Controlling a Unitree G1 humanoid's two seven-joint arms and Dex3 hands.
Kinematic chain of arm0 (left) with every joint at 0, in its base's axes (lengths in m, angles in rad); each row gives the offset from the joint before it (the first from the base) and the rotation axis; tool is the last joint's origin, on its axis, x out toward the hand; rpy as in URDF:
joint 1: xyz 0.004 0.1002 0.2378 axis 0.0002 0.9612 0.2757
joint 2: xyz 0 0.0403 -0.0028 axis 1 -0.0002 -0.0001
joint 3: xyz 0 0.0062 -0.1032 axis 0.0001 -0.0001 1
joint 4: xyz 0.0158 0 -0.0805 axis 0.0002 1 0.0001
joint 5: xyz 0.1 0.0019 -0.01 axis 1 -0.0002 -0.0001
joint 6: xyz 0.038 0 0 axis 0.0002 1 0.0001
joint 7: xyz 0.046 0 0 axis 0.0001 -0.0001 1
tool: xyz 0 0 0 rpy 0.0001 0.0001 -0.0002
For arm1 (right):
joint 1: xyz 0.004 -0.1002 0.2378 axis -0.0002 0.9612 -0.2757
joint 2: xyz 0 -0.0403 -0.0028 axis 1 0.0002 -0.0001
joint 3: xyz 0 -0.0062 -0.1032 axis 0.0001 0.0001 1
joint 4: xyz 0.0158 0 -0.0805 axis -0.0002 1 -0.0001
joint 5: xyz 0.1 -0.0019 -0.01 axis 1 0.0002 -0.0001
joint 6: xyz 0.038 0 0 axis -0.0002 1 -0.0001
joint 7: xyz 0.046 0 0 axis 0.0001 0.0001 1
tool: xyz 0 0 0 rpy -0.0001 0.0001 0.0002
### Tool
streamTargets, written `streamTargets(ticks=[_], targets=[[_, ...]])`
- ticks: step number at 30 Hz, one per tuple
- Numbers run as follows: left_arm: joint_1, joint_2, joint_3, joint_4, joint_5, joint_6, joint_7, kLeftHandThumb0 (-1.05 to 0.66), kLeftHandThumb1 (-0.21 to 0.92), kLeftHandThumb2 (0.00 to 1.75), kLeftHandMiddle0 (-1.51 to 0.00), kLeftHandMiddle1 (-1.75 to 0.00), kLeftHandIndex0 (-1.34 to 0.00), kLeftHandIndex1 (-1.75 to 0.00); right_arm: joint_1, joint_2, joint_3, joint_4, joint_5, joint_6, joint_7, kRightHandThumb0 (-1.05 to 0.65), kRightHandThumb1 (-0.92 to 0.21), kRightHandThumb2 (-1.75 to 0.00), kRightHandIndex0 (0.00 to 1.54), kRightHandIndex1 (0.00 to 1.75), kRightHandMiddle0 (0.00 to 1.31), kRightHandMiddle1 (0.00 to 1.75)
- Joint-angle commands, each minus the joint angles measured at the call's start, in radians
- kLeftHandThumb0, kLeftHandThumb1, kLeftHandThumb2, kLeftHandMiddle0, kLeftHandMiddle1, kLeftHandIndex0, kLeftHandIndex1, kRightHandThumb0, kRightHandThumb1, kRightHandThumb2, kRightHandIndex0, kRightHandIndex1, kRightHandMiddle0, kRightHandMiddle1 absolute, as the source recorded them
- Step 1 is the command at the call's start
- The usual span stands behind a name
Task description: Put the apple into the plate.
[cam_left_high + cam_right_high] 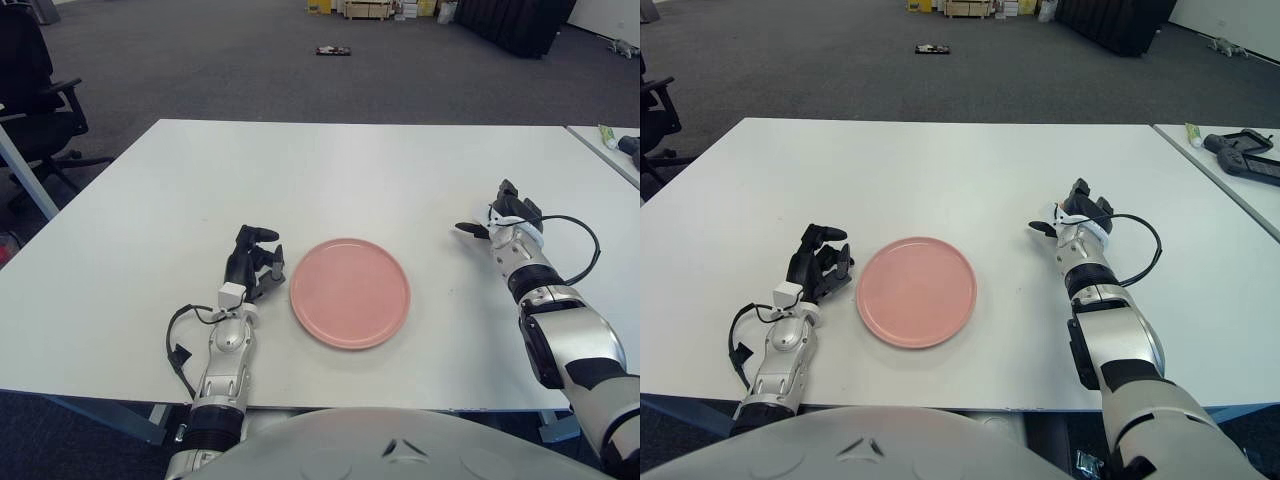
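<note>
White table (330,170), pink plate (350,292) near front edge, roughly centre, nothing on it. Apple: not visible in either view, can't say where it is. L hand (254,262) just left of plate, close to rim but not touching as far as can be seen; black fingers (262,235) curled loosely inward, holding nothing. R hand (506,214) well right of plate, over tabletop, fingers spread open w/ thumb sticking out to the left, nothing in grasp. Black cable (583,240) loops off R wrist. Office chair (35,90) at far left beside table. Second table at right w/ dark device (1243,155) on it. Grey carpet behind, small dark object (334,50) on floor.
</note>
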Motion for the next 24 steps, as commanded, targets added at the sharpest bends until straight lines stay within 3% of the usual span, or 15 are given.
streamTargets(ticks=[1, 9, 17, 20, 24], targets=[[0.006, 0.0, 0.005, 0.005, -0.001, 0.011, 0.005, -0.38, 0.67, 0.87, -0.58, -1.7, -0.34, -1.75, 0.032, 0.016, 0.015, 0.06, 0.03, 0.023, 0.046, -1.05, -0.85, -0.2, 0.0, 0.0, 0.0, 0.0], [0.009, -0.001, 0.006, 0.002, 0.005, 0.014, 0.013, -0.38, 0.68, 0.87, -0.57, -1.71, -0.34, -1.75, 0.012, 0.024, 0.049, 0.143, 0.034, 0.07, 0.077, -1.04, -0.91, -0.21, 0.0, 0.0, 0.0, 0.0], [0.01, 0.0, 0.006, 0.0, 0.009, 0.016, 0.017, -0.38, 0.68, 0.87, -0.55, -1.71, -0.34, -1.75, 0.0, 0.026, 0.069, 0.171, 0.043, 0.119, 0.086, -0.89, -0.92, -0.25, 0.0, 0.0, 0.0, 0.0], [0.01, 0.001, 0.006, 0.0, 0.016, 0.021, 0.021, -0.38, 0.68, 0.87, -0.55, -1.71, -0.34, -1.75, 0.0, 0.023, 0.076, 0.177, 0.045, 0.13, 0.095, -0.8, -0.88, -0.4, 0.0, 0.0, 0.0, 0.08], [0.011, 0.0, 0.006, -0.001, 0.016, 0.022, 0.023, -0.38, 0.68, 0.86, -0.55, -1.71, -0.34, -1.75, 0.005, 0.016, 0.098, 0.182, 0.034, 0.135, 0.111, -0.77, -0.9, -0.48, 0.05, 0.04, 0.0, 0.25]])
